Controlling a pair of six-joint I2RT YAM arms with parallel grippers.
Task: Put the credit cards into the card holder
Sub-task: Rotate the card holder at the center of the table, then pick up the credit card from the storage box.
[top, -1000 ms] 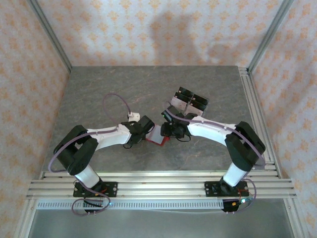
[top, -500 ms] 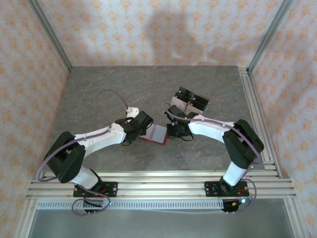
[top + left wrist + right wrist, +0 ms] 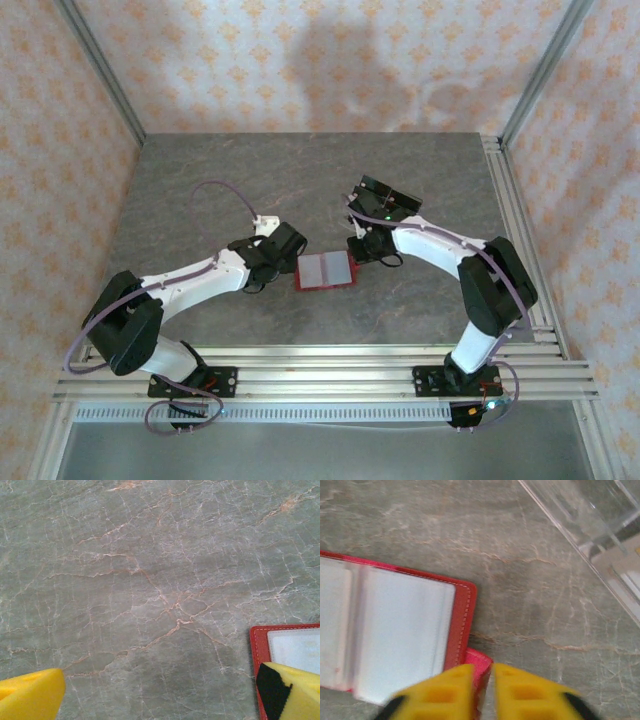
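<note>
Card holder (image 3: 324, 271) open, flat — between left gripper (image 3: 290, 264) and right gripper (image 3: 354, 260)

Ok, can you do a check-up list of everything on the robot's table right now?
Surface: grey veined table, flat.
Job's things: red card holder lies open, pale pockets facing up.
Clutter: clear stand with black blocks, something pale inside, too blurred to name.
Grippers: left tool open, one finger over the card holder's edge; right tool pinched at its red side tab.
Cables: purple cable loops above the left arm.
Surroundings: patterned walls, metal rails.
</note>
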